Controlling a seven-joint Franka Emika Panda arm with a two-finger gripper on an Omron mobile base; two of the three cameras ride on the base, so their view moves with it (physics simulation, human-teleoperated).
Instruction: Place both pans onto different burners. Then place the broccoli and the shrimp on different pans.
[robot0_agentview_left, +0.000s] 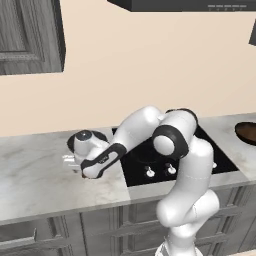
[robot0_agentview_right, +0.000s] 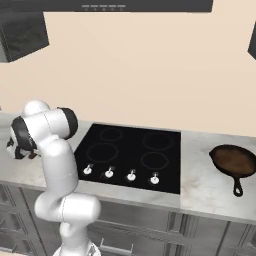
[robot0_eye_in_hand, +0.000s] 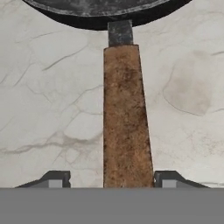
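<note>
Between the fingertips: brown wooden handle of the dark grey pan is seen in hand view, running straight ahead from the gripper to the pan bowl at the far end.
Fingers: a tip is seen each side of the handle, close against its edge on view-right, with a clear gap on view-left; contact can't be told for sure. Jaws are judged still wide open, grip prob. not yet firm.
Handle centring: handle is well off centre betw. the tips, right up by the tip on view-right.
Step in hand: closing on the handle so the pan can be carried to a burner.
How to do well: jaws should be closed fully before any lift; handle is long and the bowl heavy at the far end, so droop or twist is to be expected. Lift should be kept slow and level.
Pan location: on the marble counter, ahead of the fingers, to the side of the black cooktop.
Other pan: brown pan w/ short dark handle is on the counter beyond the cooktop, well apart from the gripper.
Burners: ring outlines are bare; neither pan is placed yet.
Broccoli, shrimp: can't be made out.
</note>
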